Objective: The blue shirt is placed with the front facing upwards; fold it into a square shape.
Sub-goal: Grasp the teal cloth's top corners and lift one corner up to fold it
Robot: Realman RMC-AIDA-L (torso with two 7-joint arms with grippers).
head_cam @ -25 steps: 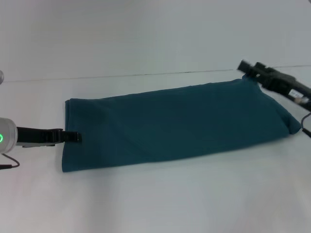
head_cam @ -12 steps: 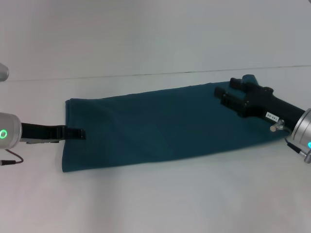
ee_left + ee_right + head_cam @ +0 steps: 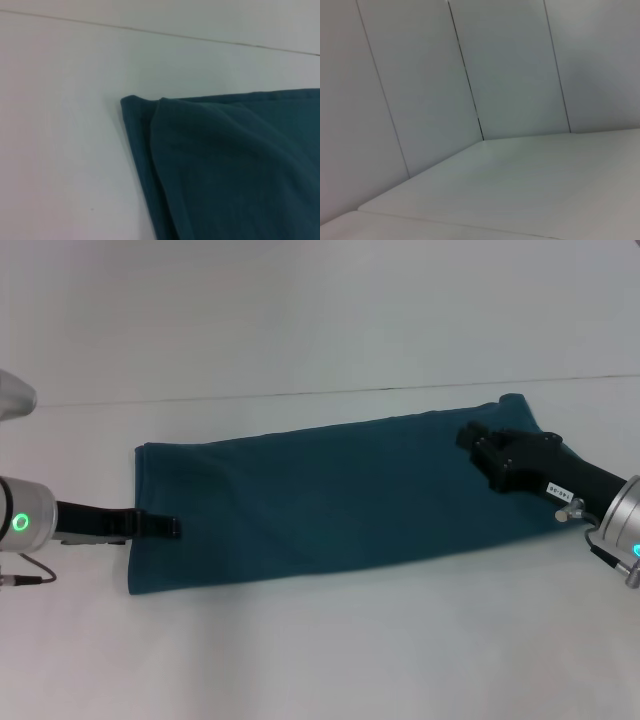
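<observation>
The blue shirt (image 3: 340,495) lies on the white table as a long folded strip running left to right, with no print showing. My left gripper (image 3: 165,527) reaches in low from the left, its tip just over the shirt's left edge. The left wrist view shows that end of the shirt (image 3: 230,170), with a layered fold at its corner. My right gripper (image 3: 476,438) hovers, closing, over the shirt's right end, its arm crossing the right edge. A small peak of cloth (image 3: 512,400) stands up at the far right corner. The right wrist view holds only wall and table.
The white table (image 3: 320,650) stretches wide in front of the shirt and to its sides. A thin seam (image 3: 250,397) runs across the table behind the shirt. Pale wall panels (image 3: 510,70) rise beyond the table.
My right gripper has swung from the shirt's far right corner inward over its right end, then drawn back slightly. The left gripper has crept right, onto the shirt's left edge.
</observation>
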